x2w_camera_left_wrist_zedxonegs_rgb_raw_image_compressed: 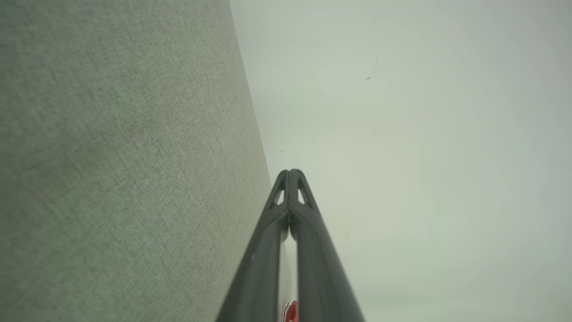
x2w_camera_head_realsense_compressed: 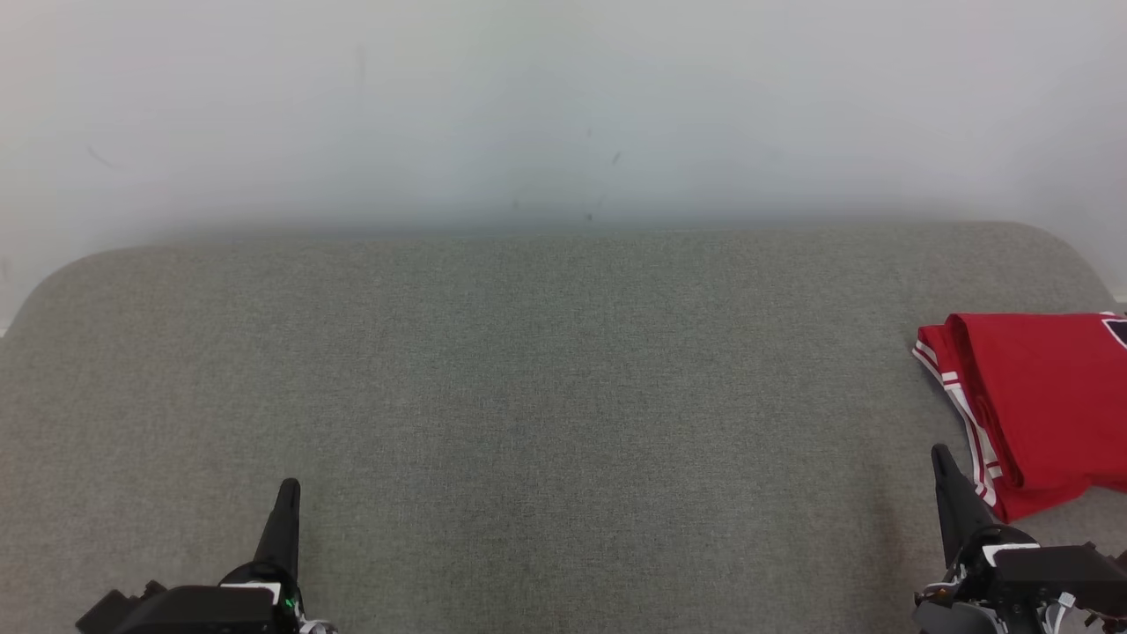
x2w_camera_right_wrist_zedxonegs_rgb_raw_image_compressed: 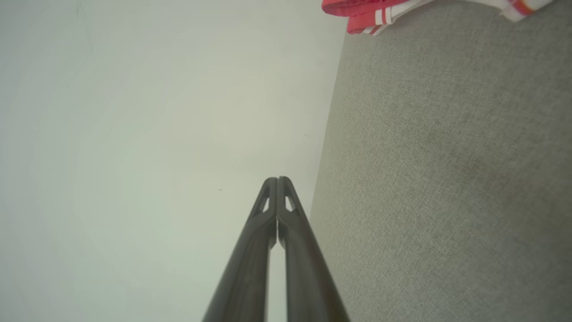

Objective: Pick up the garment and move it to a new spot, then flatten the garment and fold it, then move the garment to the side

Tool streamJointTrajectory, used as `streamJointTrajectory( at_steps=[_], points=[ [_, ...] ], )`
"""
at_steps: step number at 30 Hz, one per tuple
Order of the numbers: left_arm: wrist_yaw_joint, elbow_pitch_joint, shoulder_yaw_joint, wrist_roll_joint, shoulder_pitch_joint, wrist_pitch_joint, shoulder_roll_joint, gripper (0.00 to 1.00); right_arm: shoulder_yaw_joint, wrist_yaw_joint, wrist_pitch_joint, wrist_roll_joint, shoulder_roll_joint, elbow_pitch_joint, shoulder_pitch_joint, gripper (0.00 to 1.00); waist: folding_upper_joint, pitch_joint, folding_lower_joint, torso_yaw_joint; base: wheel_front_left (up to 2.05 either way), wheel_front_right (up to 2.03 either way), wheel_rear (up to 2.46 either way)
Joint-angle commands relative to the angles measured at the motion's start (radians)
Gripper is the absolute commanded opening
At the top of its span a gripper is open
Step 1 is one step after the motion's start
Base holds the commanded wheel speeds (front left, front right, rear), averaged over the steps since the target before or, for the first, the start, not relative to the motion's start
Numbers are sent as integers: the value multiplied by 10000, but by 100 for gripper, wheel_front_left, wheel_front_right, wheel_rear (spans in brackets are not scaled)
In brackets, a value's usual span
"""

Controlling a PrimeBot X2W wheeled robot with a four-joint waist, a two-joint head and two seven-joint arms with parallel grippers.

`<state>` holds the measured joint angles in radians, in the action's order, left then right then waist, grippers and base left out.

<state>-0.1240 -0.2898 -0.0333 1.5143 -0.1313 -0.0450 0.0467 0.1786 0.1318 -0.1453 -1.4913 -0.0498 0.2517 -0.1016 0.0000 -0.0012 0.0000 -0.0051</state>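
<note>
Fingers [x2w_camera_left_wrist_zedxonegs_rgb_raw_image_compressed: 261, 264] tapered, pressed together, folded red garment [x2w_camera_head_realsense_compressed: 1043, 396]

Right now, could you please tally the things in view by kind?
garment: 1, red
grippers: 2, the left gripper and the right gripper, both shut
surface: 1, grey
Total: 4

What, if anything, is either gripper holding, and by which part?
Nothing. The left gripper and right gripper are shut and empty; the red garment lies apart from both.
</note>
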Motion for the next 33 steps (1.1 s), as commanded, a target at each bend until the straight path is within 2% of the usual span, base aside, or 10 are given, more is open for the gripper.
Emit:
streamJointTrajectory(
  at_steps=[1,16,33],
  points=[
    [-62,-23,-15,251,-237,-47,56,0,54,-18,-51,-226,-8,11,-100,0,0,8,0,6,0,0,0],
    [-87,-80,-21,1121,-402,-259,62,0,214,-21,-162,-1187,-8,39,-199,0,0,69,0,49,0,0,0],
    [-86,-74,-20,1075,-347,-252,61,0,199,-21,-159,-1140,-8,38,-140,0,0,70,0,49,0,0,0]
  ],
)
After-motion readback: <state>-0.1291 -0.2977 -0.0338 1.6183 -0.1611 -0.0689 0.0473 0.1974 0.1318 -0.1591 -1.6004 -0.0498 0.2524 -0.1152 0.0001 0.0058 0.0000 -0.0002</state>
